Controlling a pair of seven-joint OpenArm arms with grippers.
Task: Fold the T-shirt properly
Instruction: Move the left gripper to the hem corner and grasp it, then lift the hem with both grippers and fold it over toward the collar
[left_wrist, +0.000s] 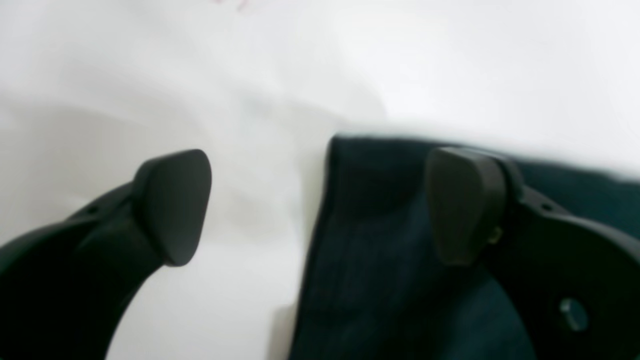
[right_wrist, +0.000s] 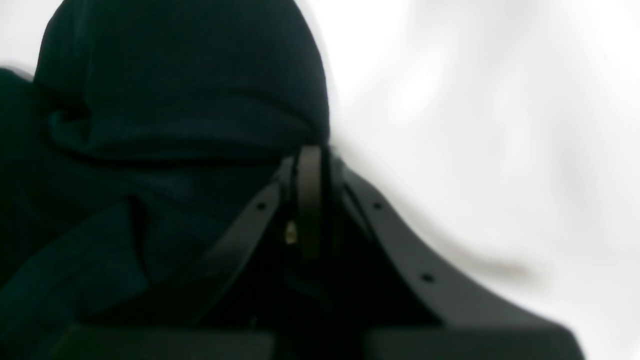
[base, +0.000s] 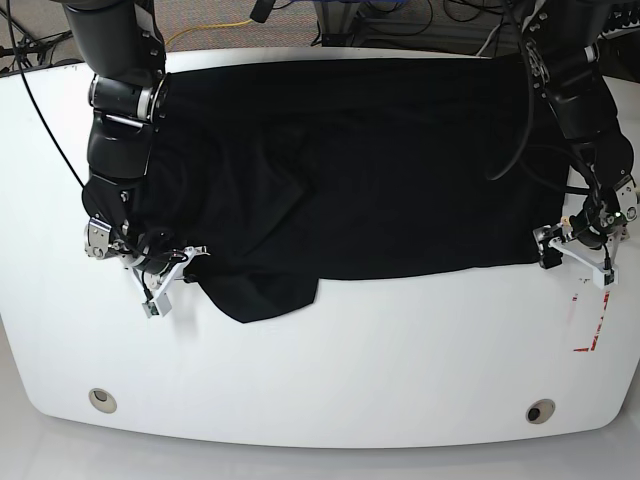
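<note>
White table (base: 330, 380), rounded corners, takes up most of base view. Two small round holes near its front edge, one toward each side. Red marks on the table surface at base view's right edge.

T-shirt (base: 360, 170), plain black, lies spread across the far half of the table, reaching almost side to side. Near edge runs roughly straight on base view's right; on base view's left a flap hangs lower toward the front, w/ wrinkles and a diagonal fold above it.

Right arm comes down from base view's top left, over the shirt's left part. Right gripper (right_wrist: 310, 165) sits at the shirt's near-left edge; jaws pressed together, w/ black cloth bunched right at the tips in the wrist view. Can't tell for sure if cloth is caught between them.

Left arm comes down from base view's top right. Left gripper (left_wrist: 320, 205) is at the shirt's near corner on that side, jaws spread wide: one jaw over bare table, the other over the black cloth, the shirt's edge lying between them. Nothing pinched.

Cables on floor behind the table.
</note>
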